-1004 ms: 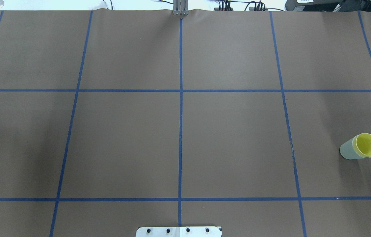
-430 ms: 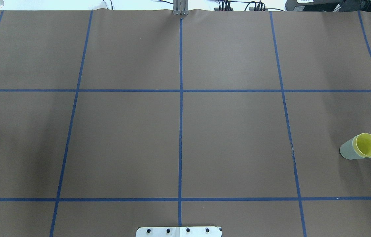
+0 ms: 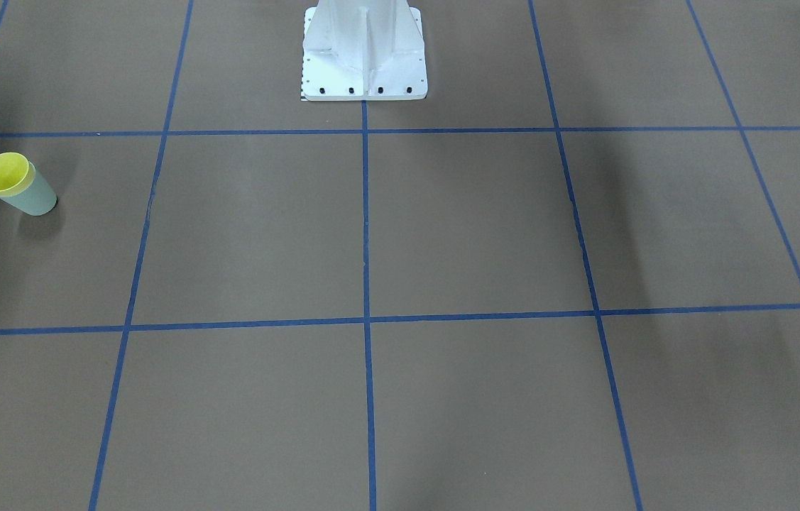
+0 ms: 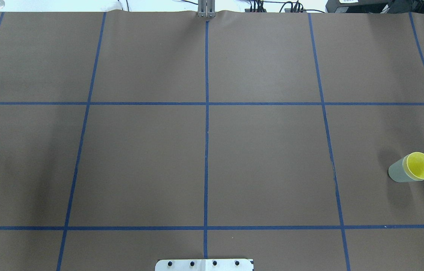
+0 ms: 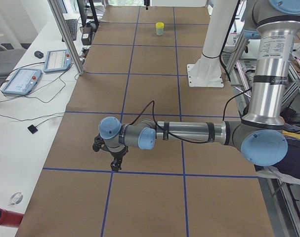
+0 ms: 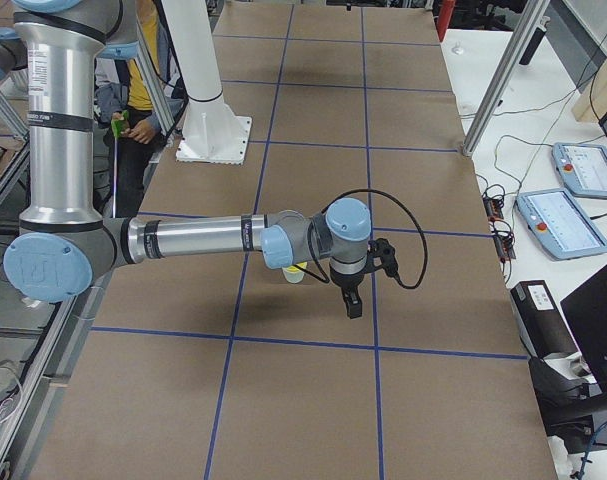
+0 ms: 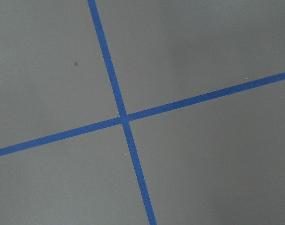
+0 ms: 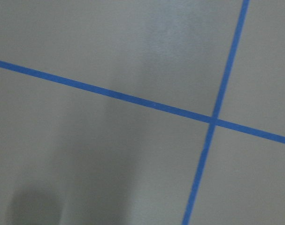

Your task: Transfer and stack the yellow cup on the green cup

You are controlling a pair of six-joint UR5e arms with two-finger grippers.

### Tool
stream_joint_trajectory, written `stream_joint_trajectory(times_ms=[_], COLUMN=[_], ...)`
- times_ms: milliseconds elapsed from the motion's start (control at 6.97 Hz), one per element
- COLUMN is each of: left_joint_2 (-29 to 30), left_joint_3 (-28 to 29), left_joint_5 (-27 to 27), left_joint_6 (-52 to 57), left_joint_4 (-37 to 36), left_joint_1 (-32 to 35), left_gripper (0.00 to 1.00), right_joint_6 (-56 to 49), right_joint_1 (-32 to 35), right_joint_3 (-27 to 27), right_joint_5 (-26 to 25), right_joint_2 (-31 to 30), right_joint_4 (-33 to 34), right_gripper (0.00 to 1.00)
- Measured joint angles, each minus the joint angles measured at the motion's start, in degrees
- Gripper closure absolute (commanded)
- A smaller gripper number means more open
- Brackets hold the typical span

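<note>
The yellow cup (image 4: 419, 166) sits nested inside the green cup (image 4: 396, 173); the pair stands upright at the table's right side. The front view shows the same stack, with the yellow cup (image 3: 5, 174) in the green cup (image 3: 35, 199). It is small and far in the left side view (image 5: 160, 28). My right gripper (image 6: 352, 305) shows in the right side view and, small, at the top edge of the left side view, above the table just beyond the stack and apart from it; I cannot tell if it is open. My left gripper (image 5: 115, 165) hangs over the table's left end; its state is unclear. Both wrist views show only tape lines.
The white robot base plate (image 4: 204, 265) is at the near middle edge and also shows in the front view (image 3: 364, 53). Blue tape lines grid the brown table. Tablets (image 5: 21, 81) and a metal post (image 5: 65, 37) stand beside the table. A seated person (image 6: 133, 110) is behind the robot.
My right gripper's fingertip was beside the yellow cup's rim, then moved away toward the far right and left the overhead view. The stacked cups have not moved.
</note>
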State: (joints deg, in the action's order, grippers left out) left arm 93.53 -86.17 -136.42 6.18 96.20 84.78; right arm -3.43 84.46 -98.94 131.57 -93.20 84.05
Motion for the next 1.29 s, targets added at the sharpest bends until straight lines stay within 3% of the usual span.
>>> stream_joint_trajectory(times_ms=[287,861,1291], left_joint_2=[-1.10,-10.59,-11.87], left_joint_3=[-2.53,-14.37,-14.92], left_joint_5=[0.09,0.55,0.54], left_joint_6=[0.04,-0.02,-0.64], left_joint_4=[-2.88,-8.59,-8.44], left_joint_1=[1.41,2.76,4.09], left_gripper=[0.00,0.00,0.00], right_joint_6=[-5.81,-6.24,-6.09], right_joint_1=[4.37,6.02,6.06], right_joint_3=[0.24,1.46,1.53], right_joint_5=[-1.04,-2.22,-3.55], right_joint_2=[1.39,-1.69,-3.52], right_joint_4=[5.94,6.99,6.52], right_gripper=[0.00,0.00,0.00])
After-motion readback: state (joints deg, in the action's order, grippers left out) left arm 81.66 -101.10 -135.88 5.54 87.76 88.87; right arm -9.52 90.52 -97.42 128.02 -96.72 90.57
